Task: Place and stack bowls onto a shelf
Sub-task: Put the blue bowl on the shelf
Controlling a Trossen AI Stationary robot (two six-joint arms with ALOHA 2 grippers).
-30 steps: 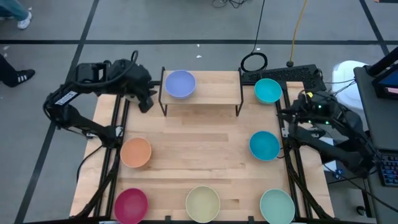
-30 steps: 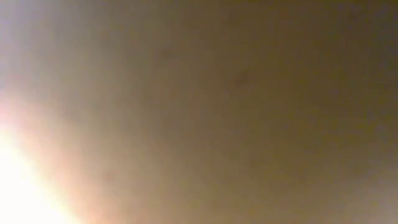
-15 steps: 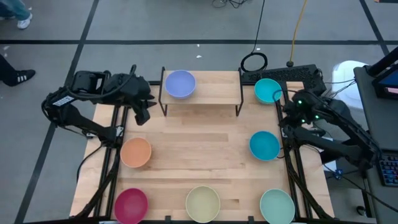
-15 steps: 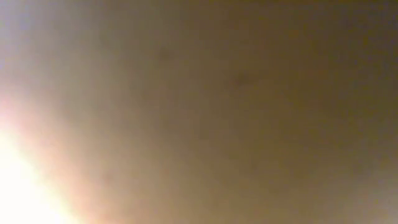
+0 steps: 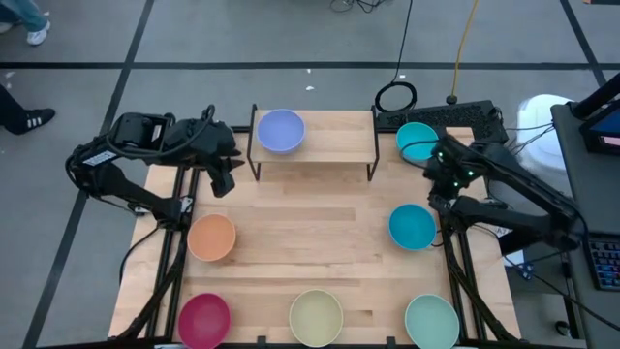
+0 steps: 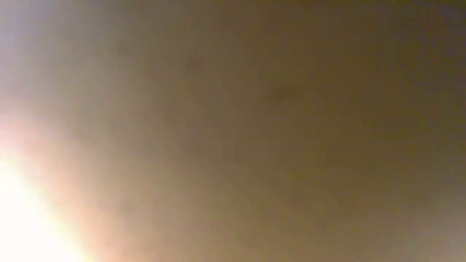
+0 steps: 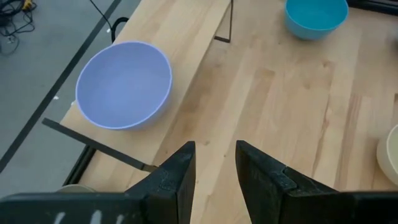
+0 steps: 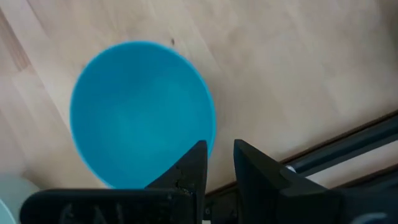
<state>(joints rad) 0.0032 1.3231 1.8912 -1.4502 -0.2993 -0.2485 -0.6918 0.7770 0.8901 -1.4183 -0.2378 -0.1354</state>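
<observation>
1. Fingers (image 7: 186,177) of the left gripper (image 5: 221,174) sit close together with a narrow gap, pinching nothing, above the table (image 5: 310,233) just beside the shelf's left end.
2. Right gripper (image 5: 438,170) fingers (image 8: 193,165) are likewise nearly closed and empty, over the rim of a cyan bowl (image 8: 142,112).
3. Nearest along the front edge lie the magenta bowl (image 5: 203,318), pale yellow bowl (image 5: 316,315) and mint bowl (image 5: 431,320).
4. Farther back rest the orange bowl (image 5: 211,237) and a second cyan bowl (image 5: 412,226).
5. Farthest, the periwinkle bowl (image 5: 280,130) stands on the shelf (image 5: 334,136), at its left end.
</observation>
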